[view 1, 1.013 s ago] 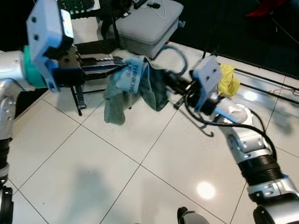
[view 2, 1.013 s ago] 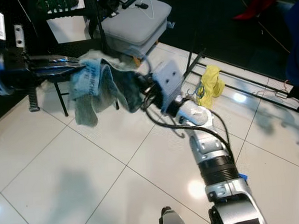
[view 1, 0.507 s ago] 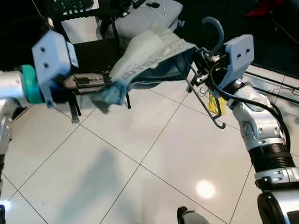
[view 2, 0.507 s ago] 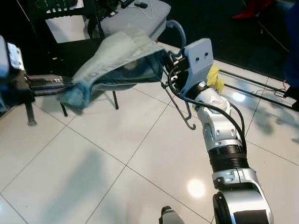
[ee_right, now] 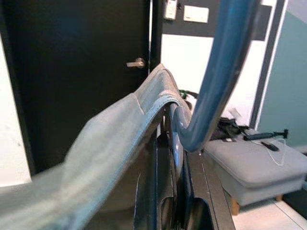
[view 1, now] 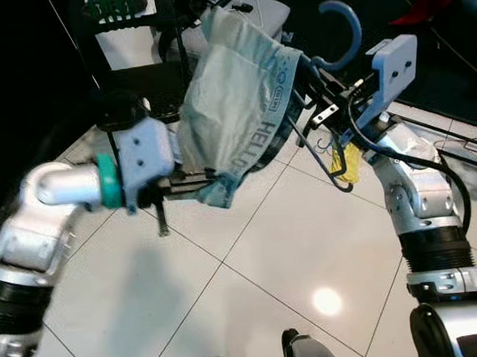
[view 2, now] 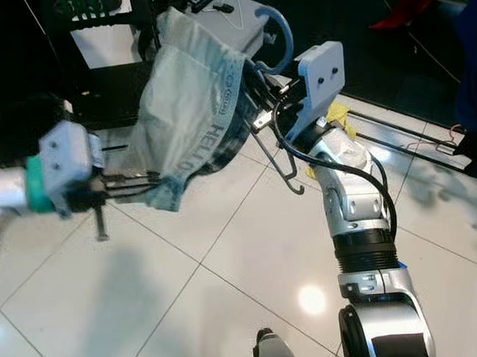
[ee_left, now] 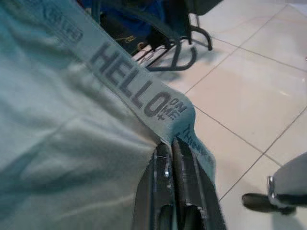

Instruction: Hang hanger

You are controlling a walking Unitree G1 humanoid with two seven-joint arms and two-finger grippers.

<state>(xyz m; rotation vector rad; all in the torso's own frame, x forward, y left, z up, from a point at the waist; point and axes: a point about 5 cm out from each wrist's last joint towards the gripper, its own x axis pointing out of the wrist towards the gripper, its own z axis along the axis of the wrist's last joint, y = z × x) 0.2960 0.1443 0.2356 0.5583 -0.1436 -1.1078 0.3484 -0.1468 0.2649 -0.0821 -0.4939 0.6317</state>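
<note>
A pale green garment with a "HELLO" waistband drapes over a blue hanger whose hook points up. My right gripper is shut on the hanger's neck, holding it high in front of me. Lower and to the left, my left gripper is shut on the garment's lower edge; in the left wrist view its fingertips pinch the waistband. One of the hanger's arms sticks out of the cloth.
A grey cushioned stool and a black chair stand behind the garment. A yellow cloth lies on the white tiled floor by the black rails of a rack. The hanger's bare arm sticks out below my right gripper.
My left gripper has swung down and to the right, pulling the garment's edge downward. The right gripper has lifted the hanger higher, so the cloth now hangs spread out rather than bunched.
</note>
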